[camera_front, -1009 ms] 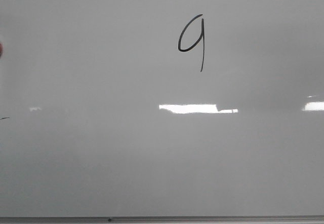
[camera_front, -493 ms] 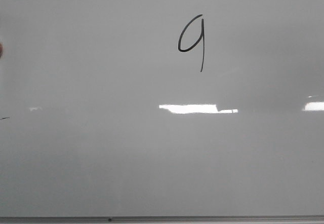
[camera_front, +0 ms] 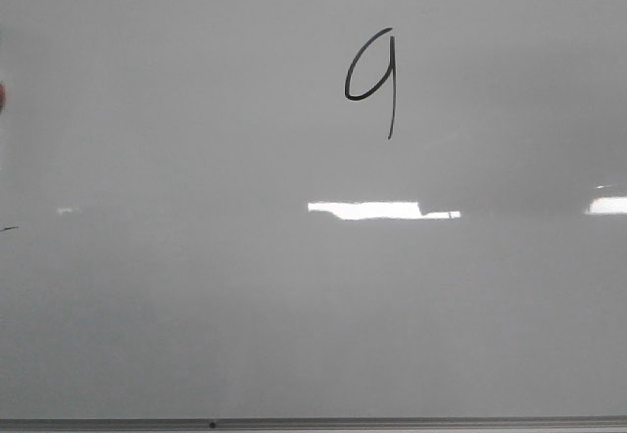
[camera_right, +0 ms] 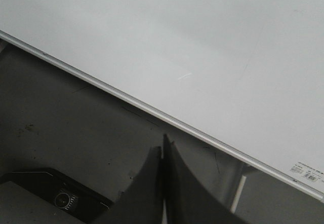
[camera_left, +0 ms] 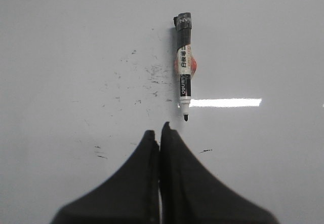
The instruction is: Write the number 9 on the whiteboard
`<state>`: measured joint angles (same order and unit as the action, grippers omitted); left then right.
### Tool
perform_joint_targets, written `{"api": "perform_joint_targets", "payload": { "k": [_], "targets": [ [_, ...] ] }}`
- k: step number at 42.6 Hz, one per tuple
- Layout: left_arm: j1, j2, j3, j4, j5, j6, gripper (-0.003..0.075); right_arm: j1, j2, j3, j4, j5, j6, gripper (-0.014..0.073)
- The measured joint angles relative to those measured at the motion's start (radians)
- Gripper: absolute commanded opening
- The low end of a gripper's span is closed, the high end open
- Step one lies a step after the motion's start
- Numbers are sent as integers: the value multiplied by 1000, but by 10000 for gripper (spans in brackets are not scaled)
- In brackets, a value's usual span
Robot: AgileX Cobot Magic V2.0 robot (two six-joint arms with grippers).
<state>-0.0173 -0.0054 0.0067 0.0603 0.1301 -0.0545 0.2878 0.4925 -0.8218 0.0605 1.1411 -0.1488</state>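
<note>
A thin black number 9 stands on the pale grey whiteboard in the front view, above the middle. In the left wrist view an uncapped black marker lies flat on the whiteboard, tip toward my left gripper. That gripper is shut and empty, a short way from the marker tip. My right gripper is shut and empty, over the dark surface beside the whiteboard's metal edge strip. Neither gripper shows in the front view.
Bright light glares lie on the board. Small ink specks dot the board beside the marker. A dark device with a round dial sits on the dark surface near the right gripper. The board's near edge strip runs along the bottom.
</note>
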Motion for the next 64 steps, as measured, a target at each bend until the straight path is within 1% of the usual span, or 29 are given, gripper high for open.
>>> {"api": "perform_joint_targets", "payload": {
  "k": [10,14,20,23,27,33,44,55,64],
  "targets": [
    [0,0,0,0,0,0,-19,-5,-16,10,-5,-5,0,-68],
    [0,0,0,0,0,0,-19,-57,-80,51,-14,-68,0,-68],
    [0,0,0,0,-1,0,-19,-170,-228,197,-23,-290,0,-68],
    [0,0,0,0,-1,0,-19,-225,-308,303,-23,-429,0,-68],
    [0,0,0,0,-1,0,-19,-269,-401,430,-23,-568,0,-68],
    [0,0,0,0,-1,0,-19,-288,-493,590,-23,-718,0,-68],
    [0,0,0,0,-2,0,-19,-290,-503,826,-23,-969,0,-68],
    [0,0,0,0,-3,0,-19,-290,-503,849,-23,-1083,0,-68],
    [0,0,0,0,-5,0,-19,-290,-503,849,-23,-1109,0,-68]
  ]
}}
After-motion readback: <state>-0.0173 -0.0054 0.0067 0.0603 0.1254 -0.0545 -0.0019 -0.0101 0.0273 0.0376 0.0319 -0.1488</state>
